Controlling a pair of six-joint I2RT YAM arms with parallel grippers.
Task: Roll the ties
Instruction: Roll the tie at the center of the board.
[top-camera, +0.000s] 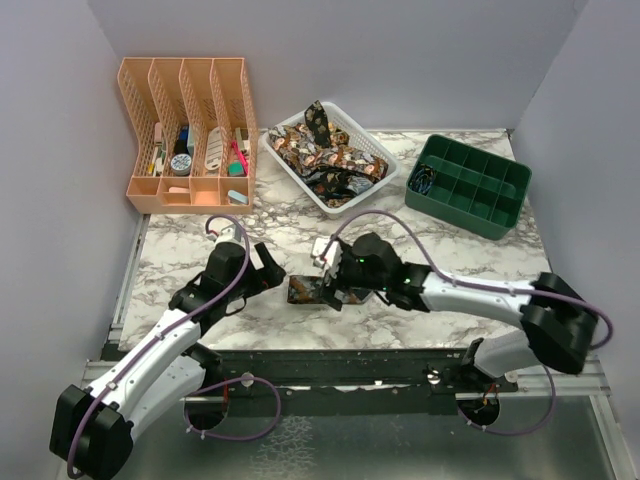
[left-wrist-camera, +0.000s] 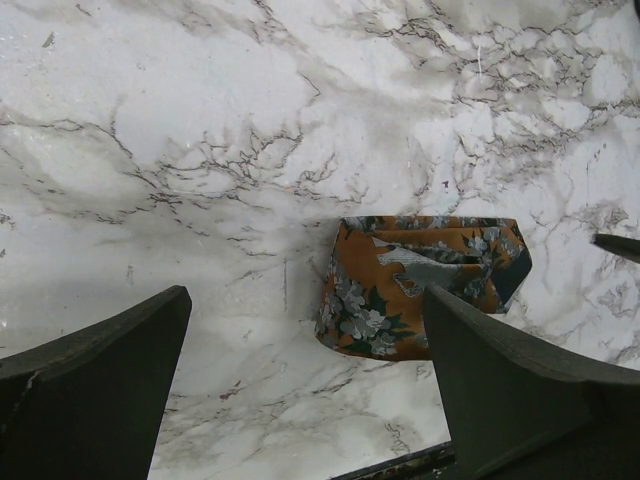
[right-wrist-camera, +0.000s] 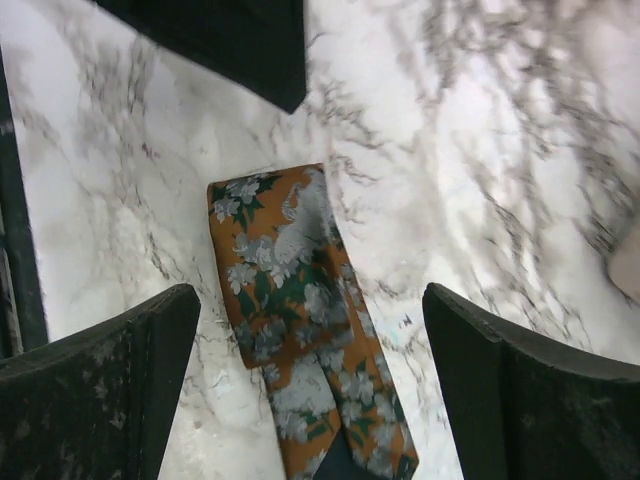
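Matte black right tool (right-wrist-camera: 308, 300) over folded floral tie (right-wrist-camera: 272, 255)

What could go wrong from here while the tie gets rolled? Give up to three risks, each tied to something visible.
1. The left end effector and right end effector are both open, so nothing holds the folded tie; the fold may spring loose.
2. Both hover close together, the right one over the tie, so they might bump when closing in.
3. The tie lies near the table edge; a nudge might push it off.
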